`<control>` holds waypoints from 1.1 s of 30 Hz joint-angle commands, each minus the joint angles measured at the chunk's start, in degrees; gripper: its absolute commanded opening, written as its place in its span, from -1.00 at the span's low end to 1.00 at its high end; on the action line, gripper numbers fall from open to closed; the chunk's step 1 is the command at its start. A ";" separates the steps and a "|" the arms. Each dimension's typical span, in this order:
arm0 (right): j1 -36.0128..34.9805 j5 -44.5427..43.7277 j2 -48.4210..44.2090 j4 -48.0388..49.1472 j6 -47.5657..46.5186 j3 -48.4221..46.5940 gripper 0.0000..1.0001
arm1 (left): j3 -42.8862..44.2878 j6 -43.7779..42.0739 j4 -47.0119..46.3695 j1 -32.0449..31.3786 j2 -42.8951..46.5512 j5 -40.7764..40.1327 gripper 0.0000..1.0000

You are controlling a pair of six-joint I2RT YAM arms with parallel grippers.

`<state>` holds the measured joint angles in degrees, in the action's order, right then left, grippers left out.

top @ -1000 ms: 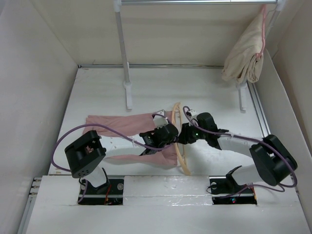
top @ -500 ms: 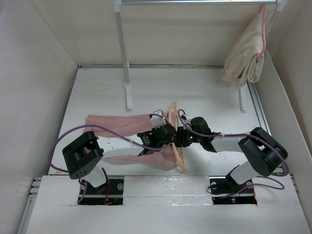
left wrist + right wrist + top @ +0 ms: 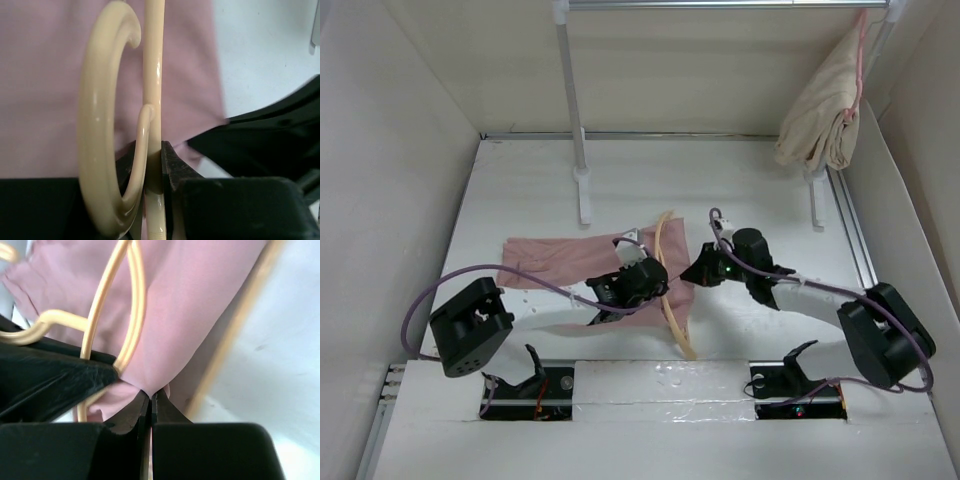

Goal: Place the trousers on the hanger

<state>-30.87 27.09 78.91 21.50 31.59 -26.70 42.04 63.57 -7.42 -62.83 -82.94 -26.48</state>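
Trousers [image 3: 560, 258] are now held at the hanger [image 3: 152, 75], so threading looks underway. It's gripped by the left tool [image 3: 150, 162]; trouser cloth is pinched by the right tool [image 3: 151, 397].

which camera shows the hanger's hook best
Left wrist: the hook fills the frame as a full cream curve over the trousers, beside the bar pinched in the left gripper. Top external shows the hanger only as a thin arc, its hook indistinct. Right wrist shows mainly its thin arms.

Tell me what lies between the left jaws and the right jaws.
In the top view, the pale cream curved hanger and a fold of the dusty-pink cloth trousers.
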 commanded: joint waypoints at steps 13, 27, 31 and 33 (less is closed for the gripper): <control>23.13 5.86 -8.87 -20.08 -17.17 -4.15 -1.00 | -4.95 -7.23 10.49 4.64 8.48 -2.79 -1.00; 28.41 7.54 -4.21 -20.79 -22.01 -3.71 -1.00 | -2.76 -8.73 14.36 6.58 15.70 -3.93 -1.00; 28.41 6.92 -4.03 -21.23 -22.36 -3.54 -0.88 | 3.38 -10.13 17.26 4.39 15.17 -7.08 -1.00; 27.89 7.88 -6.30 -25.15 -23.94 -5.54 -0.02 | 14.31 -13.72 21.63 3.77 13.43 -6.76 -1.00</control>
<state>-3.01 33.61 75.13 -0.91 10.63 -28.42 43.99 54.13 11.16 -58.26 -69.01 -30.35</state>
